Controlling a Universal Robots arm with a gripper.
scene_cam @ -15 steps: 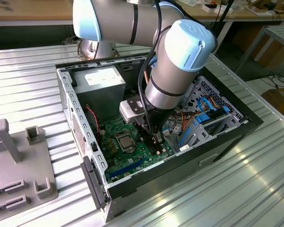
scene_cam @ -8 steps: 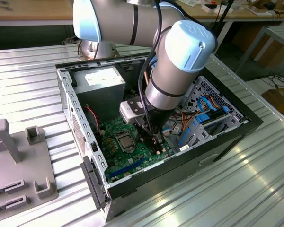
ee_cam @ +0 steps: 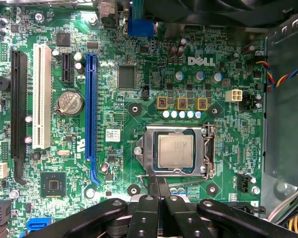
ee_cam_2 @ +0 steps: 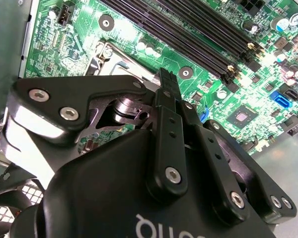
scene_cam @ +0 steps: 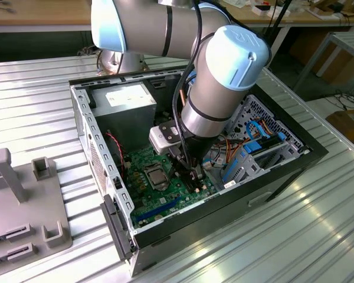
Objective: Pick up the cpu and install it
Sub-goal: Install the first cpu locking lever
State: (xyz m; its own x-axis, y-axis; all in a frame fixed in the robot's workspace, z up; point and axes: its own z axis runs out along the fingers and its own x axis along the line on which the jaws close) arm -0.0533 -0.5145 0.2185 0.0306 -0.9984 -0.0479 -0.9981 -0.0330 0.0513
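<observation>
Pincer closed and empty, tips just beside the socket, cpu seated inside it

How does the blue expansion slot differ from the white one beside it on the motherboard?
In the first wrist view, the blue slot is narrower than the white slot. The blue slot also reaches further along the board, ending in a curved latch, while the white slot stops short with a plain end. Both are long, parallel and unoccupied.
</observation>
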